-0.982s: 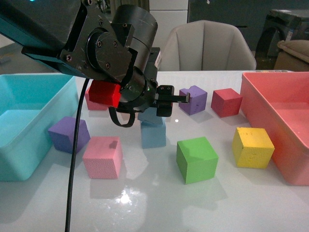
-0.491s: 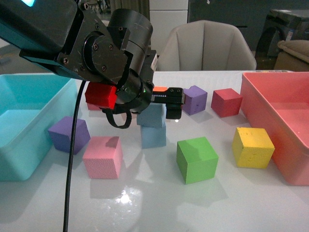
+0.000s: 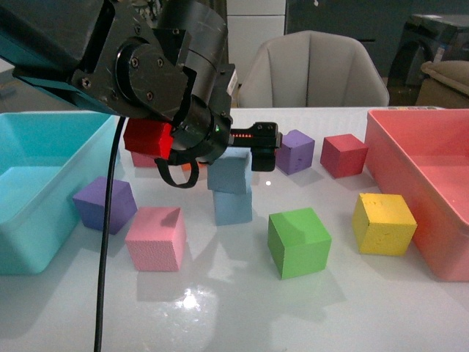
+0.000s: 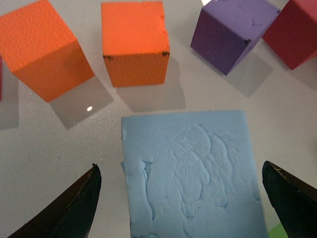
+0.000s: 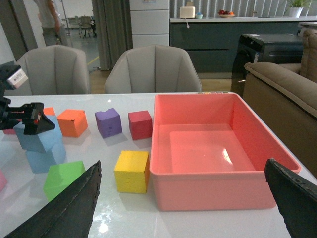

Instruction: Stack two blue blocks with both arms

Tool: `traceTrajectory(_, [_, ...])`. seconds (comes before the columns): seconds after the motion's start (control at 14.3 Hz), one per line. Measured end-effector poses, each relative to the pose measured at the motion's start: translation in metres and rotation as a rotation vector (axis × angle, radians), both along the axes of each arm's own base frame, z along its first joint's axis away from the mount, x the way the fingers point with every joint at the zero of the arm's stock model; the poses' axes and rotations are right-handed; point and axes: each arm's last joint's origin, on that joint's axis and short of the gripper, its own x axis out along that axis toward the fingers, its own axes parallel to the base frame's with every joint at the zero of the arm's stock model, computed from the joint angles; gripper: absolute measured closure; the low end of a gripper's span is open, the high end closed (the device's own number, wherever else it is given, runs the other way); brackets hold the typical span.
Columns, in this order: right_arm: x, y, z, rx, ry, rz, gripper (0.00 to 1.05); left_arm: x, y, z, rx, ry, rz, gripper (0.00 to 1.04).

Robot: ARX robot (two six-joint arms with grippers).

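Two light-blue blocks stand stacked at the table's middle: the upper one [image 3: 229, 174] rests slightly turned on the lower one [image 3: 234, 208]. My left gripper [image 3: 245, 152] is open just above the upper block, not touching it. In the left wrist view the block's pitted top [image 4: 190, 173] lies between my left gripper's [image 4: 179, 168] spread black fingertips [image 4: 81, 203]. The stack also shows in the right wrist view [image 5: 40, 139]. My right gripper [image 5: 183, 162] is open and empty, off to the right near the pink bin, out of the front view.
A teal bin [image 3: 44, 183] stands at the left and a pink bin [image 3: 410, 161] at the right. Purple [image 3: 105, 203], pink [image 3: 155, 238], green [image 3: 297, 241], yellow [image 3: 384, 223], dark red [image 3: 343, 155] and red [image 3: 146, 139] cubes surround the stack. Two orange cubes [image 4: 134, 42] lie behind it.
My left gripper has risen off the upper blue block, which stays on the lower one. The right arm's view gives no earlier frame.
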Motion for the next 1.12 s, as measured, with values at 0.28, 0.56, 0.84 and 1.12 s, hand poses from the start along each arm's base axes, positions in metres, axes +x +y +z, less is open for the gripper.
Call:
traceTrajectory(0.28, [0.0,0.0,0.0,0.0,0.0,0.0,0.06,-0.03,0.002,0.056,-0.104,-0.195,-0.031,0.07])
traceTrajectory(0.56, [0.0,0.0,0.0,0.0,0.0,0.0,0.06,-0.102,0.021,0.101,-0.184,-0.44,-0.114,0.07])
traceTrajectory(0.84, [0.0,0.0,0.0,0.0,0.0,0.0,0.06,-0.224,0.129,0.072,-0.028,-0.679,0.272,0.76])
traceTrajectory(1.12, [0.0,0.0,0.0,0.0,0.0,0.0,0.06,-0.264,0.161,0.049,-0.028,-0.679,0.269,1.03])
